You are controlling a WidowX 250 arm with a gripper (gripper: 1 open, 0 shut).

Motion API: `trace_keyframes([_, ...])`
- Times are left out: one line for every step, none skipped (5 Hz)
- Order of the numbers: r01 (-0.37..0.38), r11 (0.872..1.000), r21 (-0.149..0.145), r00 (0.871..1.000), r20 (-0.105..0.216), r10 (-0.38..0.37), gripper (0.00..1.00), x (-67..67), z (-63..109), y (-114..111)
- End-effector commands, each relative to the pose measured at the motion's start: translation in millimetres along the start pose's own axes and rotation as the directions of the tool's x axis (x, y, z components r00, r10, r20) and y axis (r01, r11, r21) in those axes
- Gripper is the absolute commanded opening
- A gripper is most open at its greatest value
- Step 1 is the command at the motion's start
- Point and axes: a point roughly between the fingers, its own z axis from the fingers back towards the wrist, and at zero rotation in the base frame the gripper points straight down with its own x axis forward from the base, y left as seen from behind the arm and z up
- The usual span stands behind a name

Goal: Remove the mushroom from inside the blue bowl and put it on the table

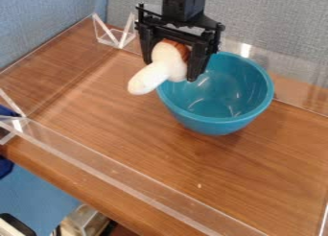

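My gripper points down over the left rim of the blue bowl, and its jaws are closed on the mushroom's cap. The mushroom is in the air between the fingers. Its reddish-brown cap sits up between them, and its cream-white stem slants down and left past the left finger, slightly blurred. Both fingers press on the cap. The stem's end hangs over the brown table, just left of the bowl. Nothing shows inside the bowl.
Low clear acrylic walls edge the tabletop at the front, left and back. A small clear bracket stands at the back left corner. A grey wall lies behind.
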Motion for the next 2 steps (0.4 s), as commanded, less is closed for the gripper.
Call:
trace_keyframes([-0.001, 1.000, 0.002, 1.000, 0.002, 0.001, 0.00, 7.0, -2.1, 14])
trace_keyframes([0.010, 1.000, 0.000, 0.999, -0.035, -0.010, 0.00, -18.0, -14.9, 25])
